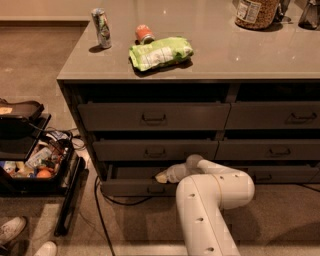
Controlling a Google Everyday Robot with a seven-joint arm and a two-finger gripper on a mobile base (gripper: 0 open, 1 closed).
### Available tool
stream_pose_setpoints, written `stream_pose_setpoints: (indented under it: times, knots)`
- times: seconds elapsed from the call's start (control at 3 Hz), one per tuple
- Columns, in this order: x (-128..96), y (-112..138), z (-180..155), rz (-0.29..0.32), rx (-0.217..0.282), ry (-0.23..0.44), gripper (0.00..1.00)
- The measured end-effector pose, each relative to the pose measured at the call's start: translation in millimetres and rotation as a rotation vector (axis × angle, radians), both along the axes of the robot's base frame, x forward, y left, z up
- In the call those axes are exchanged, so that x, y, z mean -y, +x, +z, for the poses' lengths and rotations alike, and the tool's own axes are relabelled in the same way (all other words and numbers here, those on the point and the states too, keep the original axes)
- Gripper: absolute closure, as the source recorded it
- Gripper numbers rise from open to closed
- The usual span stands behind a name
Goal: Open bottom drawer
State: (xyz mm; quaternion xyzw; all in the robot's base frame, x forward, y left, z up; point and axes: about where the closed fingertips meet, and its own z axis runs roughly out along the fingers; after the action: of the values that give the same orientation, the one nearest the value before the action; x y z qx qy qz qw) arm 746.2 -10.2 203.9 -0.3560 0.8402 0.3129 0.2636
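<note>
The bottom drawer (pixel 131 187) is the lowest of the left stack of the grey cabinet. It stands pulled out a little, its front forward of the drawers above, with a dark gap behind it. Its small dark handle (pixel 156 190) sits at the centre of the front. My white arm (pixel 210 200) reaches in from the lower right. My gripper (pixel 162 176) is at the drawer's top edge, just above the handle. Its tip is pale and in plain view.
On the cabinet top (pixel 240 55) lie a green bag (pixel 160 52), a can (pixel 102 28), a small orange-capped item (pixel 144 33) and a jar (pixel 256 11). A black open case (pixel 35 162) and cables (pixel 102 210) lie on the carpet at left. Shoes (pixel 15 235) are at bottom left.
</note>
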Motion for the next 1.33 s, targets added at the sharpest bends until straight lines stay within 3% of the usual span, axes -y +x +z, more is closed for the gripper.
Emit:
stream_pose_setpoints:
  times: [1.0,1.33]
  knots:
    - [6.6,-8.0,1.3,-0.019,-0.012,0.011,1.00]
    - [5.4,-16.4,-3.4,-0.027,-0.003,0.045,1.00]
